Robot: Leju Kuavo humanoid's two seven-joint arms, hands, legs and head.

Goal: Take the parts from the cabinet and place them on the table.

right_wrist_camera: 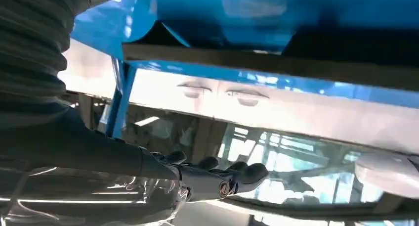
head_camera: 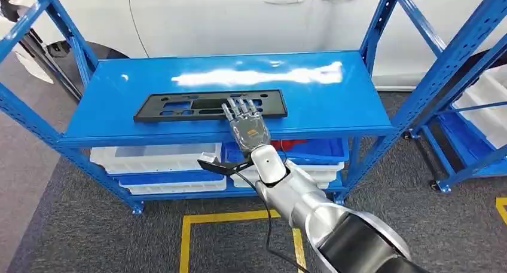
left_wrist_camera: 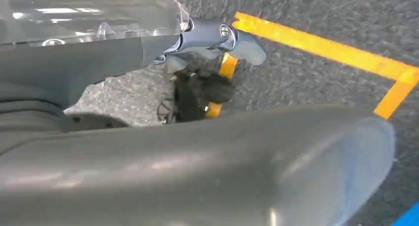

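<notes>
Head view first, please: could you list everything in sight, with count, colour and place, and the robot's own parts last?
Shelf rack: one, blue, centre, flat top shelf.
Panel part: one, black, flat with cut-outs, on the top shelf.
Bins: several, white and blue, on the lower shelves.
Second rack: one, blue, at the right edge.
Car: one, white, behind the racks.
Floor tape: yellow lines on grey carpet.
Right robot hand: one, silver, fingers extended, held above the panel part's near edge.
Left robot hand: one, grey, hanging above the floor, empty as far as the left wrist view shows.

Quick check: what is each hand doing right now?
Left hand: hangs over the floor, holding nothing.
Right hand: fingers extended in the air above the black panel, not gripping it.
</notes>
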